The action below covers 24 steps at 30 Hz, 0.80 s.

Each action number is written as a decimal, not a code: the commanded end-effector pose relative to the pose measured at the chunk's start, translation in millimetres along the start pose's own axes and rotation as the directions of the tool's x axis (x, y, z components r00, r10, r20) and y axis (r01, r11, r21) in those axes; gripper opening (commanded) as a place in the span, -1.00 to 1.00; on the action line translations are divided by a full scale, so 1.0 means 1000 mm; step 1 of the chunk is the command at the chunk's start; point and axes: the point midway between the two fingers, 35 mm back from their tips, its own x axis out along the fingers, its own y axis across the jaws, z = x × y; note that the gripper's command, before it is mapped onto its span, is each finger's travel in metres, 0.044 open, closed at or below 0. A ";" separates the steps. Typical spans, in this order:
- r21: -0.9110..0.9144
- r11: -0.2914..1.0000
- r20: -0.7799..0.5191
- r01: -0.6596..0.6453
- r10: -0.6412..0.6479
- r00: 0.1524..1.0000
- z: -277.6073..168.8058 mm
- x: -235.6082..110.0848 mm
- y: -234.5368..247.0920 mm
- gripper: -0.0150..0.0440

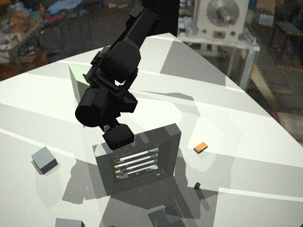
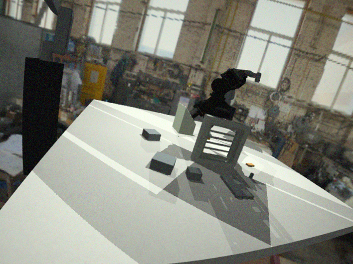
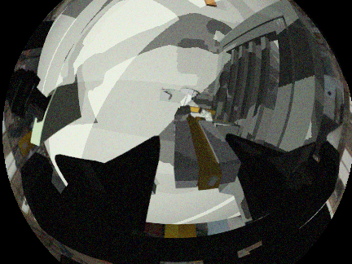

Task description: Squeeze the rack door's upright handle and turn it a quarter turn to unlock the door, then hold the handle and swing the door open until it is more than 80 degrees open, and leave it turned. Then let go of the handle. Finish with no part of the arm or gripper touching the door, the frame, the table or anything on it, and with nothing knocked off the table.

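The grey rack frame (image 1: 102,172) (image 2: 199,144) stands upright on the table. The door's slats (image 2: 220,144) (image 3: 253,75) show inside its opening, and the door looks shut or nearly so. The upright handle, dark with a brown-yellow stripe (image 3: 209,173), stands on the arm's side of the door. My black gripper (image 1: 116,122) (image 3: 193,140) is open, with one finger on each side of the handle. A gap shows at the left finger; the right finger is very close to the handle, and contact cannot be told. In the exterior view the gripper is hidden behind the frame.
A pale green wedge (image 1: 74,89) (image 2: 181,122) stands near the arm. Grey blocks (image 1: 45,157) (image 2: 151,134) (image 2: 162,164) (image 2: 194,173), a flat slab (image 1: 164,216) (image 2: 237,187), an orange tile (image 1: 200,146) (image 2: 250,164) and a small dark block (image 1: 197,185) (image 2: 251,175) lie around the frame.
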 end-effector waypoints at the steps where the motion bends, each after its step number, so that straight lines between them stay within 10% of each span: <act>1: -0.023 1.000 0.000 0.005 -0.005 1.000 0.001 0.001 -0.002 0.43; 24: -0.023 1.000 0.000 0.005 -0.005 1.000 0.001 0.001 -0.002 -0.09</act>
